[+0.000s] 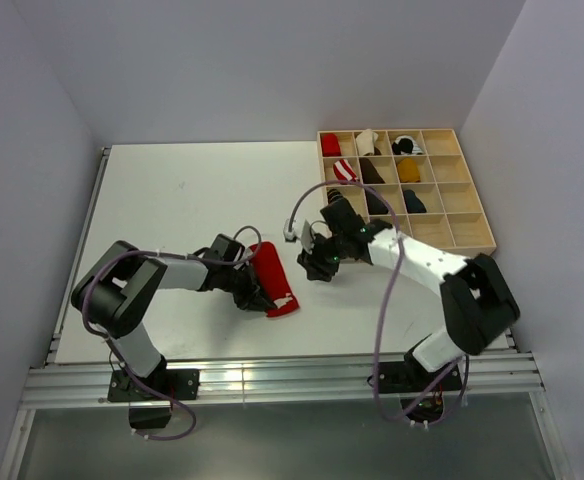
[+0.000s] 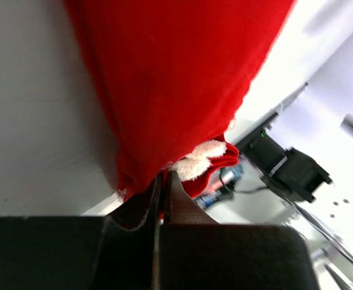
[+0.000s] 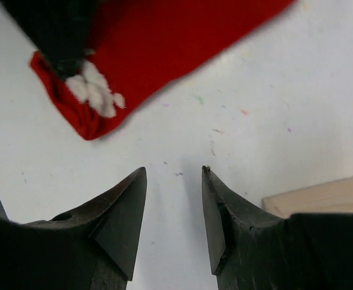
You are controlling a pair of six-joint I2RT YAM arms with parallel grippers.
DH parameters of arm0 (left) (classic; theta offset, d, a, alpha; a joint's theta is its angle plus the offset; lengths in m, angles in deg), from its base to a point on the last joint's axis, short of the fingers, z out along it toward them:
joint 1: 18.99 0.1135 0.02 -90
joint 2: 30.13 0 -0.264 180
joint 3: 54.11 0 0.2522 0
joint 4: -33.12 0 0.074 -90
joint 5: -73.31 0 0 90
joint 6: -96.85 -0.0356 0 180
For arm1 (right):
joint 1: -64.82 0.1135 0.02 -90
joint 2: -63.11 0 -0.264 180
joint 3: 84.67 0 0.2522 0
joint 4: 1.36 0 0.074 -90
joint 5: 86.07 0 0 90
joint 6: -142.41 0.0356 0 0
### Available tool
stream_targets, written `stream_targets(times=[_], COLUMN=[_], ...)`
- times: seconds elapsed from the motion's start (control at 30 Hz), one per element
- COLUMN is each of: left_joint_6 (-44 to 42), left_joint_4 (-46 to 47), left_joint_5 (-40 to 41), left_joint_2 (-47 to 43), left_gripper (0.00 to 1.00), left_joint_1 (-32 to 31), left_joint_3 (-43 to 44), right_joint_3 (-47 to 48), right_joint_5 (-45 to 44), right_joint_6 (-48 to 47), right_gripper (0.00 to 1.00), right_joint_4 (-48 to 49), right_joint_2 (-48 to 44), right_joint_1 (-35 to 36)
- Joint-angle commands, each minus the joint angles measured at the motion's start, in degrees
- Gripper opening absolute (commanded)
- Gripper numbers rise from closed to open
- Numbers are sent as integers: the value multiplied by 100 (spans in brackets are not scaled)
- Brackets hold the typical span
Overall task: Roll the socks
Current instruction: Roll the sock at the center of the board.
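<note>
Top external view, from the left: the left tool [image 1: 260, 298] sits at the near end of the red sock pair [image 1: 272, 272]. The pair lies flat on the worktop [image 1: 172, 200], approx. in the middle, btw. the two arms. In the left wrist view its fingers [image 2: 137, 211] are pressed together w/ the sock end pinched between them, just beside the white fluffy marks [image 2: 199, 158]. The rest of the fabric spreads away flat.

Further right, the right tool [image 1: 318, 263] hovers near the sock but apart from it. In the right wrist view its fingers [image 3: 125, 211] are spread w/ only bare worktop between them, so it holds nothing. At far right stands the wooden tray [image 1: 478, 196] w/ other sock bundles in its compartments.

Handling, in my judgement: the sock is light, soft and limp, and not fragile. It will sag wherever it is not supported, and its layers can slide one over the other. The best hold is prob. at the end edge, through all layers, as the left tool has it. The right tool could press the middle or catch the far end, so that the roll stays tight.
</note>
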Motion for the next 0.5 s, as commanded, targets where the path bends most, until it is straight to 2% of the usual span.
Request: stream_targets(times=[0.0, 0.13, 0.27, 0.47], left_joint_6=[120, -11, -170, -355], left_joint_4=[-395, -578, -772, -974], left_joint_5=[-326, -423, -467, -458], left_joint_2=[259, 347, 382, 540], left_gripper=[0, 0, 0, 0], left_joint_1=[85, 243, 515, 718], left_joint_3=[-124, -80, -63, -1], right_joint_3=[-729, -1502, -1767, -2004], right_joint_5=[-547, -715, -924, -1356], right_joint_6=[-777, -1069, -1288, -1622], right_gripper=[49, 50, 49, 47], right_joint_4=[1271, 1704, 1845, 2118], right_joint_2=[-846, -1462, -1778, -1709], right_joint_1=[522, 1181, 1804, 2562])
